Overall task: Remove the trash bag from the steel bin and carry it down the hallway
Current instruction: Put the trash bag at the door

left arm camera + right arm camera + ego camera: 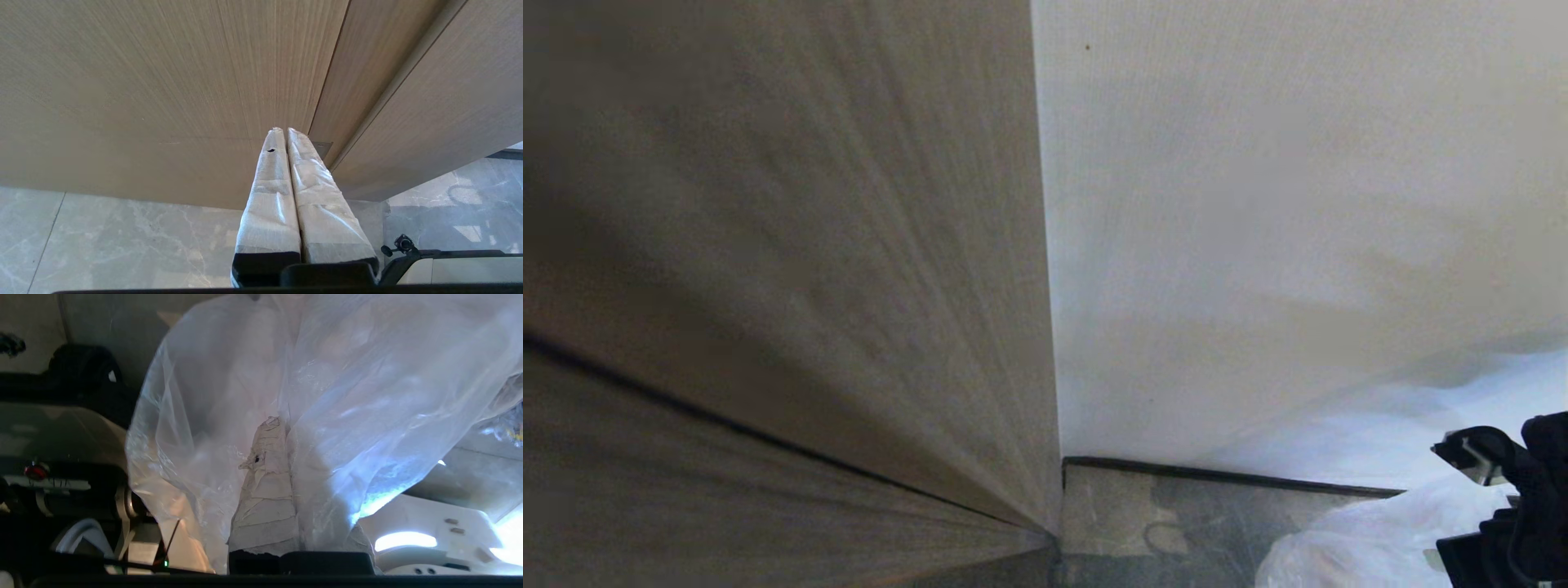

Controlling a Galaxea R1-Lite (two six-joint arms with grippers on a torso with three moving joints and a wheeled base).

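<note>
The trash bag [347, 396], thin, crinkled and translucent, billows in front of my right gripper [285, 424]. That gripper is shut on a fold of it, and the plastic drapes over one taped finger. In the head view the trash bag [1356, 539] shows low at the right, beside my black right arm [1531, 490]. My left gripper [287, 131] is shut with nothing in it, its two taped fingers pressed together and pointing at a wooden door panel. The steel bin is out of view. Glossy marble-look hallway floor [122, 241] lies below.
A tan wooden door panel [768, 245] stands very close on the left and meets a white wall [1298, 204] at a corner. A black baseboard [1217, 474] runs along the wall above the floor tiles [1127, 514]. My own base [61, 428] shows behind the bag.
</note>
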